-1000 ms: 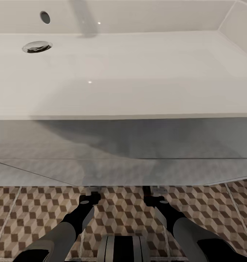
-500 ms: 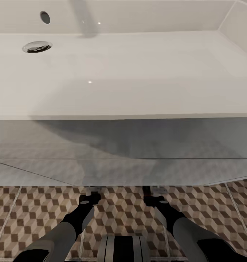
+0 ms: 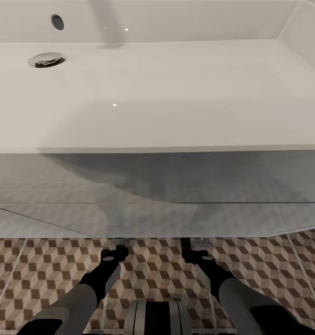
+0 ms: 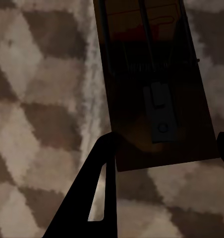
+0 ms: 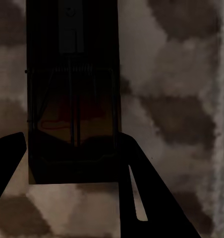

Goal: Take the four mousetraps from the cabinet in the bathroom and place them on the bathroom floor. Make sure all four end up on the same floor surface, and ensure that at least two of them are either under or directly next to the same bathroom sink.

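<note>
Both my arms reach low under the sink [image 3: 157, 93]. Left end effector [image 4: 164, 148] and right end effector [image 5: 72, 158] each straddle a brown mousetrap [image 4: 151, 84], fingers spread; grip undeterminable.

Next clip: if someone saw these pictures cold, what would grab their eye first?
The wide white sink takes up the upper head view, its drain at the far left, with both dark arms reaching under its front edge over the cube-patterned bathroom floor. In each wrist view, a brown wooden mousetrap with dark metal parts lies between the fingers against those tiles: one at the left gripper, one at the right gripper.
</note>
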Available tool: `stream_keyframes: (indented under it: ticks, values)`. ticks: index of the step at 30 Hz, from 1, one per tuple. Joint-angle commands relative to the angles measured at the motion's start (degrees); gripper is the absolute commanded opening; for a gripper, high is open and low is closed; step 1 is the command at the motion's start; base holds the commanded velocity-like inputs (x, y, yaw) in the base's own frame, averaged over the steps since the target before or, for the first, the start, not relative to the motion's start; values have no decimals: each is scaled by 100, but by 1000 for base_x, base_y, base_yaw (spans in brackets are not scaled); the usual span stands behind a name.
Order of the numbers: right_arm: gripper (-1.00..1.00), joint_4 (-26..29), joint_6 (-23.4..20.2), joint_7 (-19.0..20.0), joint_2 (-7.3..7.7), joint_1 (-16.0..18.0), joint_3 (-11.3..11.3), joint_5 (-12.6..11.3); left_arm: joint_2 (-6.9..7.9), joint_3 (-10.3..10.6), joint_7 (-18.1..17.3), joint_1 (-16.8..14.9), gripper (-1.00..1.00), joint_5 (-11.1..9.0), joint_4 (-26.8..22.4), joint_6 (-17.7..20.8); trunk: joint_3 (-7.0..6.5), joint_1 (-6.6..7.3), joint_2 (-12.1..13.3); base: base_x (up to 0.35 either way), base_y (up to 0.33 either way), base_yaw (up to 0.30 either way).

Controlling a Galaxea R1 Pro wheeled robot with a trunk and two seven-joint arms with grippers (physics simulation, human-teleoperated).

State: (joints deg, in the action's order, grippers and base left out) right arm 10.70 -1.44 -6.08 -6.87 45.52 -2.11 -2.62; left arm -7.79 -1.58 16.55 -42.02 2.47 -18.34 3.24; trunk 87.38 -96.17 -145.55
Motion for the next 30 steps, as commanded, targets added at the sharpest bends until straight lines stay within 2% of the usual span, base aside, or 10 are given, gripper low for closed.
stream_keyframes:
  ticks: [1,7,10,19,30]
  values:
    - [-100,7,-9,-52,-2,0,-22,-28,-3,-16,13,1,-100,34,-11,36,3,1,-1,0,0,0]
    - [-100,31,10,-562,-9,0,-18,-34,-1,-14,14,1,-100,27,-11,37,3,1,-1,0,0,0]
    - [-100,35,-5,-686,-11,0,-18,-36,-2,-13,14,1,-100,26,-11,37,3,1,-1,0,0,0]
    - [-100,37,-142,-765,-1,0,-18,-37,-3,-11,7,1,-100,26,-11,37,3,1,-1,0,0,0]
    - [-100,42,-534,-722,10,36,-18,-37,-8,-10,4,1,-100,26,-7,37,3,1,-1,0,0,0]
